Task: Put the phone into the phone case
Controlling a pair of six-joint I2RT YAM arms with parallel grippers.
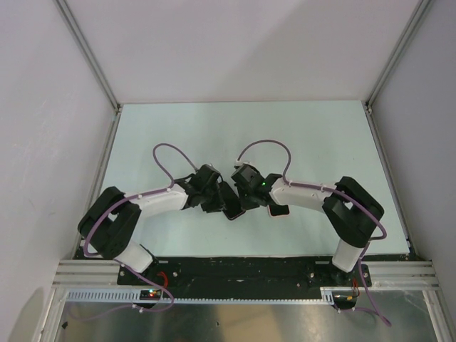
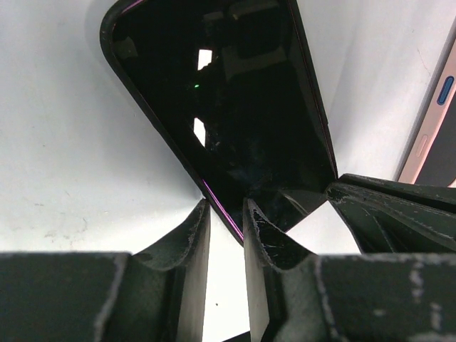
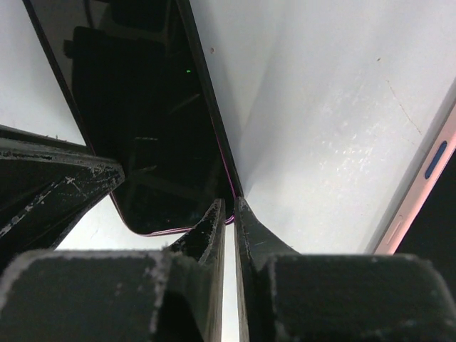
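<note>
The phone (image 2: 235,107) is a black glossy slab with a thin purple rim, held off the table between both arms at the centre (image 1: 231,206). My left gripper (image 2: 226,206) is shut on one long edge of it, with the purple rim running between the fingers. My right gripper (image 3: 229,203) is shut on a lower corner of the phone (image 3: 142,107), its fingers nearly together. The phone case (image 3: 420,192) is black, around the phone; another phone is pink with a blue button. The other phone lies on the table to the right, and in the left wrist view only its edge (image 2: 431,135) shows.
The pale table top (image 1: 235,135) is boxed in by white walls with metal rails on the left (image 1: 107,153) and right (image 1: 388,178). The other phone lies partly under the right arm (image 1: 278,211). Purple cables loop above both wrists.
</note>
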